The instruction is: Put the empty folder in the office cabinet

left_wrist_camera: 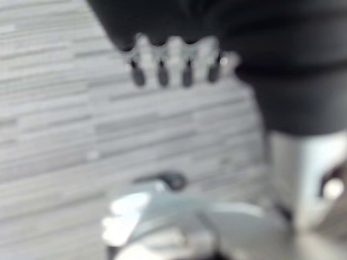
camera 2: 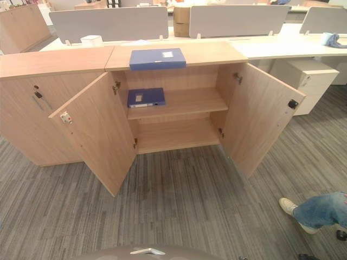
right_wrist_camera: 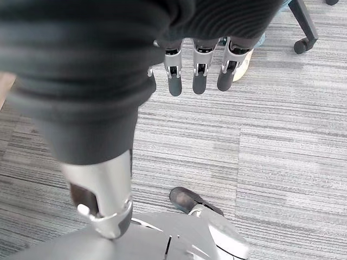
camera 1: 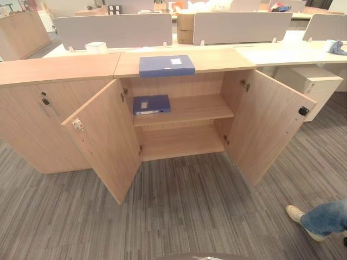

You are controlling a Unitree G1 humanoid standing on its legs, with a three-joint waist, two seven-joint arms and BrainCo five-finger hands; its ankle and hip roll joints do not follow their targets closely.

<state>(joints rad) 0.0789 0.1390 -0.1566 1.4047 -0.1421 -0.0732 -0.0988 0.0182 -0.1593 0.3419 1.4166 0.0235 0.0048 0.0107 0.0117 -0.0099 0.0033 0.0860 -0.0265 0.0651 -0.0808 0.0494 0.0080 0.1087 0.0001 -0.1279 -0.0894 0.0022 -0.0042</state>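
Note:
A blue folder [camera 1: 166,65] lies flat on top of the wooden office cabinet [camera 1: 227,58], a white label on its cover. A second blue folder [camera 1: 152,104] lies at the left end of the upper shelf [camera 1: 198,108]. Both cabinet doors stand wide open, the left door [camera 1: 105,143] and the right door [camera 1: 268,124]. The lower shelf [camera 1: 184,143] is bare. My left hand [left_wrist_camera: 173,65] hangs over the carpet with relaxed fingers and holds nothing. Over the carpet too, my right hand [right_wrist_camera: 198,70] is open and holds nothing. Both hands are well short of the cabinet.
A closed cabinet [camera 1: 32,119] with a key in its lock adjoins on the left. A drawer pedestal [camera 1: 312,84] stands behind the right door. A person's leg and shoe [camera 1: 320,216] are on the carpet at the lower right. Desks with grey dividers [camera 1: 114,30] lie behind.

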